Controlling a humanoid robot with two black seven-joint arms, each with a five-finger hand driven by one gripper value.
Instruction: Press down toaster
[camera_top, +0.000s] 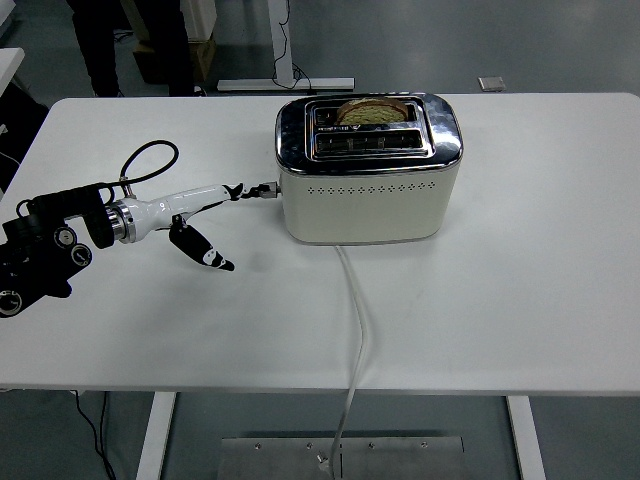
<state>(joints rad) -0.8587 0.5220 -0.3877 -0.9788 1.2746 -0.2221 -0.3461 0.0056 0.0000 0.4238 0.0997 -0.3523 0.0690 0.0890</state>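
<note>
The toaster is seen standing toward the far middle of the white bench, its cord trailing off over the near edge. A slice of bread is sunk low in the far slot, only its crust showing above the chrome top. The left robot hand is stretched out from the left, fingers extended and nothing grasped; one fingertip is laid against the small lever at the toaster's left end, while the thumb hangs loose below.

The contact looks thin, so a slip off the lever is judged the main risk: the knob is small and is met by one fingertip only. If the push is angled sideways rather than downward, the toaster may be shoved to the right across the bench. Whether the lever is latched cannot be told; if released too soon, it may spring up. The right arm is not seen.
</note>
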